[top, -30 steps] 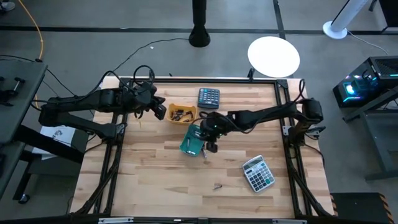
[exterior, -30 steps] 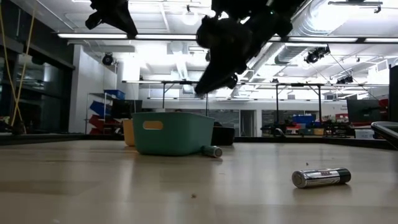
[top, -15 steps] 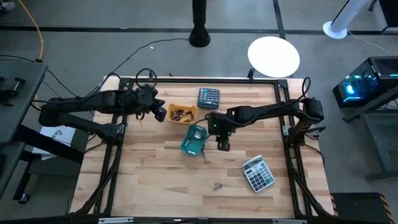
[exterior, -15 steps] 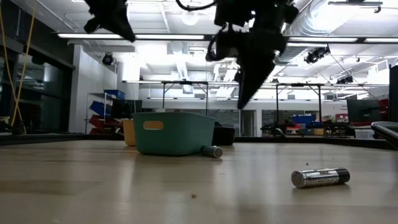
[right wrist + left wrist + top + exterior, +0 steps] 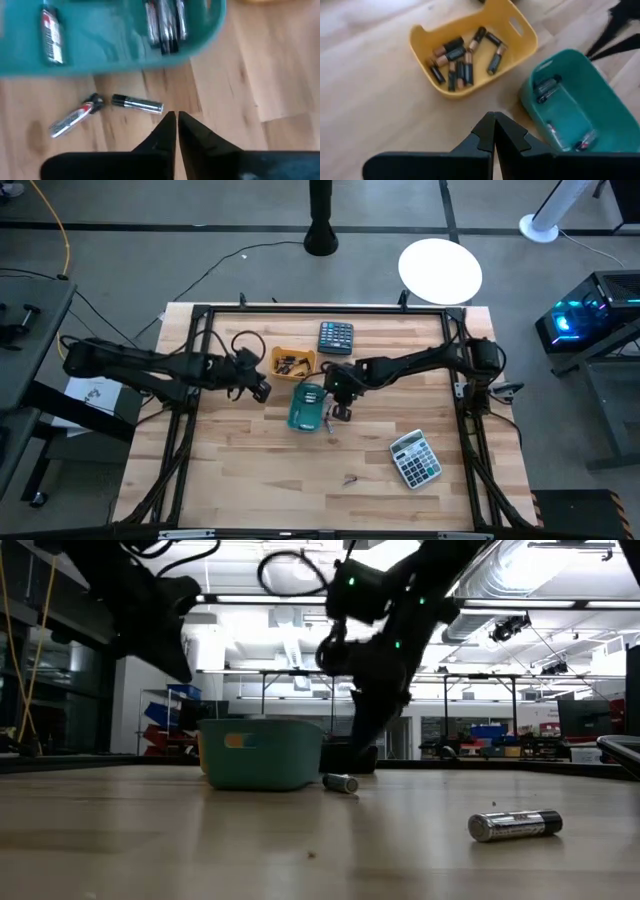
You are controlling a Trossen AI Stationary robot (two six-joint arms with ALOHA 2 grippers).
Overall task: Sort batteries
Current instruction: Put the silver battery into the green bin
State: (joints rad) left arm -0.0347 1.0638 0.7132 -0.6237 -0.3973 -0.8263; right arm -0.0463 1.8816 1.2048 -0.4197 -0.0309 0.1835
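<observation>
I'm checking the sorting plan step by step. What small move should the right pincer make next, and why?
Probably open the right pincer and lower it onto the silvery battery lying on the table just outside the teal bin. Its fingers look shut and empty, it hangs right above that cell, and a second loose one lies beside it. The left pincer is shut, off near the yellow bin.

I can't read any text from here: the batteries [image 5: 460, 62] carry labels too blurred to make out, and the keys on both calculators [image 5: 336, 337] [image 5: 415, 458] stay illegible to me.
</observation>
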